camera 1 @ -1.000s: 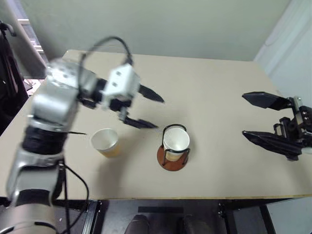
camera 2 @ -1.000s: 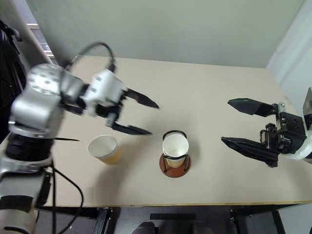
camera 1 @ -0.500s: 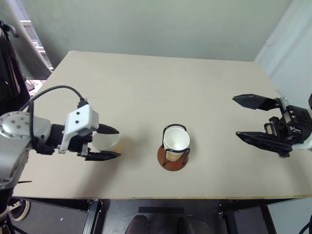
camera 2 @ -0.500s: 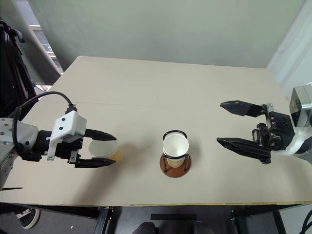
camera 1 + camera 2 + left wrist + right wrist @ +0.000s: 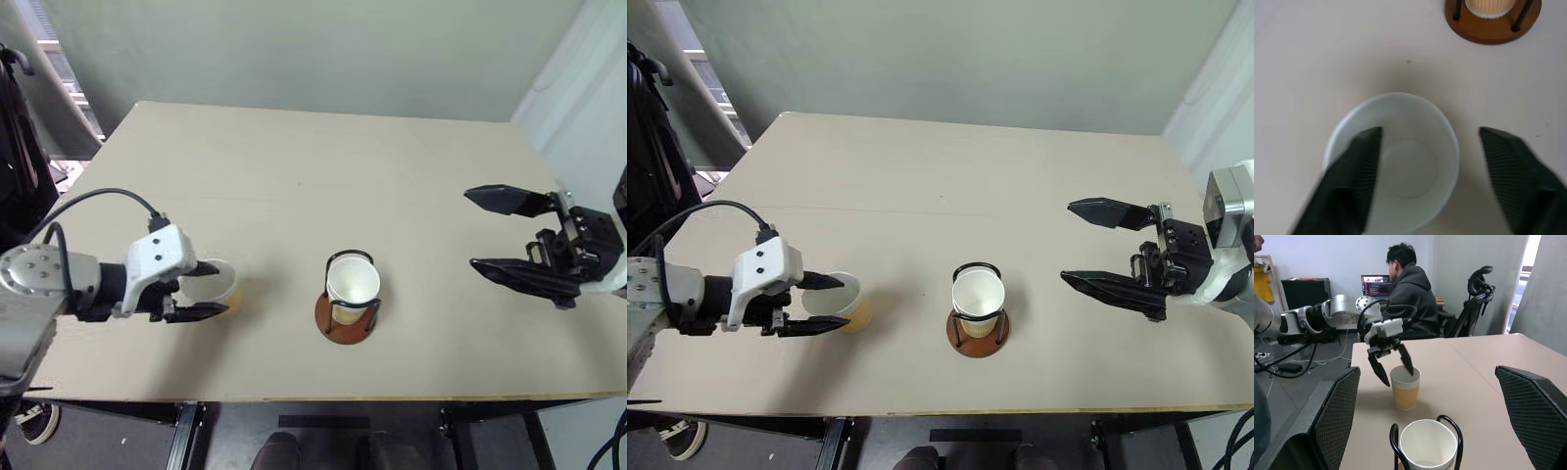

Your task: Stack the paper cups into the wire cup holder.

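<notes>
One tan paper cup (image 5: 217,291) stands upright on the table's left part. My left gripper (image 5: 219,288) is level with its rim, open. One of the fingers (image 5: 1354,171) reaches over the cup's white mouth (image 5: 1410,166). The other stands outside the wall, apart from it. Another paper cup (image 5: 353,281) sits in the wire cup holder (image 5: 345,325) at the table's middle, near the front edge. My right gripper (image 5: 472,231) hovers open and empty over the table's right part, pointing toward the holder.
The table (image 5: 323,176) is bare behind the cups and ends close in front of the holder. In the right wrist view a person in a dark hoodie (image 5: 1410,293) sits at a laptop beyond the table, beside an office chair (image 5: 1476,293).
My left arm swung down and to the left from above the table to the loose cup. Its fingers narrowed around the cup's rim. The right gripper shifted slightly to the left.
</notes>
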`<act>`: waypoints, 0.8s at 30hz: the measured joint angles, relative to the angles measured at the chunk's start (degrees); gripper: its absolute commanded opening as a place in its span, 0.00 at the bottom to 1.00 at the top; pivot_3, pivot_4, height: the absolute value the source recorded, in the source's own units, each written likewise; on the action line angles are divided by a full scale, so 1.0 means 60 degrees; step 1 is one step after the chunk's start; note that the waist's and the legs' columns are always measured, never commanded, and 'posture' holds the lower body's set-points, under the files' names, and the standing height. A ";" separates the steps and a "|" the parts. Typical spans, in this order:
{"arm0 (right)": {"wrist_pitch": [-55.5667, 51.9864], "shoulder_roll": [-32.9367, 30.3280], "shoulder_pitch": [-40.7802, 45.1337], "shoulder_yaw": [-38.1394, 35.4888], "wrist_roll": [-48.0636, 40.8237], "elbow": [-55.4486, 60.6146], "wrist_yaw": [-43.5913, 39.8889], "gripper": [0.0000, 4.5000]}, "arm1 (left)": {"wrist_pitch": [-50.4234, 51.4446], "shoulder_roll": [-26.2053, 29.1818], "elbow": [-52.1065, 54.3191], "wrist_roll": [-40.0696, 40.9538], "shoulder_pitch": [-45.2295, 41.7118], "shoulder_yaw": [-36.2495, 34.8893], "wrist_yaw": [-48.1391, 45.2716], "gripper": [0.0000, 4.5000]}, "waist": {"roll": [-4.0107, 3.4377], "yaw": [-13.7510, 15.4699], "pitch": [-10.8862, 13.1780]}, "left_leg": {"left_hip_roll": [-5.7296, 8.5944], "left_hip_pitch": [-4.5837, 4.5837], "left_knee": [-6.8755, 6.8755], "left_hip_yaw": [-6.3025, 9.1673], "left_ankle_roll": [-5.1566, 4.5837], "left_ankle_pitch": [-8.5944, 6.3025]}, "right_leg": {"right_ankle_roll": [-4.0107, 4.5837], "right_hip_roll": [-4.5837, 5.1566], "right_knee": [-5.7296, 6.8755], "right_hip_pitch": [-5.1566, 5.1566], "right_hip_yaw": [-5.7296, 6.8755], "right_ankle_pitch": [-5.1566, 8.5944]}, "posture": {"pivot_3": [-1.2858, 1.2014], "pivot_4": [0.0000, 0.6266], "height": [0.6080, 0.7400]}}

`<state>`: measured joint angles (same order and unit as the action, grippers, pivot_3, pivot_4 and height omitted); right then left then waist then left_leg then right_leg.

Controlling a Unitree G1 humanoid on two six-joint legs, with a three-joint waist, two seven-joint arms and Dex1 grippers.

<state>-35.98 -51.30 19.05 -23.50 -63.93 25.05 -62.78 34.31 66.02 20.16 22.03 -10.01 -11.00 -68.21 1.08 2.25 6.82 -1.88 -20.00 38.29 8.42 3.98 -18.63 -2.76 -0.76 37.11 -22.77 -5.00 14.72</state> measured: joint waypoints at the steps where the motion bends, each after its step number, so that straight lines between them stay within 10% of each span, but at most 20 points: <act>1: 0.0000 0.0001 0.0012 0.0000 0.0005 0.0000 0.0001 1.00 | -0.0024 -0.0011 -0.0001 -0.0005 -0.0024 0.0100 0.0017 0.40 | 0.0000 -0.0001 0.0000 | 0.0000 0.0000 0.0000 0.0000 0.0000 0.0000 | 0.0000 0.0000 0.0001 -0.0001 0.0001 0.0000 | 0.52 0.24 1.00; 6: -0.0001 0.0003 0.0018 -0.0001 0.0017 0.0006 0.0026 1.00 | -0.0084 -0.0045 -0.0022 -0.0006 -0.0174 0.0426 0.0091 0.01 | 0.0000 -0.0003 0.0000 | 0.0000 0.0000 -0.0002 -0.0009 0.0003 0.0001 | 0.0002 -0.0001 0.0003 -0.0002 0.0000 0.0000 | 0.52 0.24 1.00; 24: -0.0010 0.0309 -0.0063 -0.0014 -0.0178 0.0502 0.0616 1.00 | -0.0240 -0.1822 -0.0226 0.1755 -0.5152 0.1907 -0.0926 0.01 | 0.0000 0.0064 0.0000 | 0.0005 -0.0015 0.0001 -0.0022 0.0023 0.0013 | -0.0002 0.0005 -0.0005 0.0000 0.0000 -0.0008 | 0.52 0.24 1.00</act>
<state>-36.04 -49.44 18.67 -23.58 -64.99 28.06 -59.09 32.86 55.09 18.80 32.56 -40.93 0.44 -73.76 1.08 2.64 6.82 -1.84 -20.09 38.29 8.28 4.12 -18.55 -2.77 -0.72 37.08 -22.77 -5.00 14.67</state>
